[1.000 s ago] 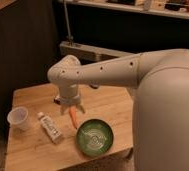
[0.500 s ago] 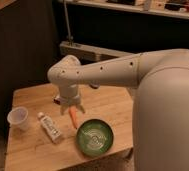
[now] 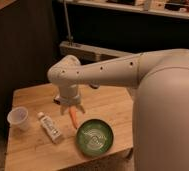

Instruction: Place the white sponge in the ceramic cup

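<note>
The pincer (image 3: 72, 108) hangs over the middle of the worktop (image 3: 33, 155), pointing down, at the end of the arm (image 3: 103, 75) that reaches in from the right side. It is partly open, but we cannot tell if it has something in it.

We do not find the white sponge anywhere on the free part of the worktop. It may be hidden under the arm or the pincer, but this we cannot say for sure. The cup (image 3: 18, 118) stands upright near the left edge, well apart from the pincer. Between them lies a white tube (image 3: 50, 127). A green bowl (image 3: 94, 137) stands near the front edge, and a small orange thing (image 3: 74, 118) lies just below the pincer.

As we judge it, a sponge is very light and soft. It gives way when pressed, it is not fragile, and it hardly slips. We would take it across the middle with mild pressure only, so that it does not fold too much.

The cup looks light and easy to tip. We think the sponge should be let go from above its mouth, without pushing on the rim.
</note>
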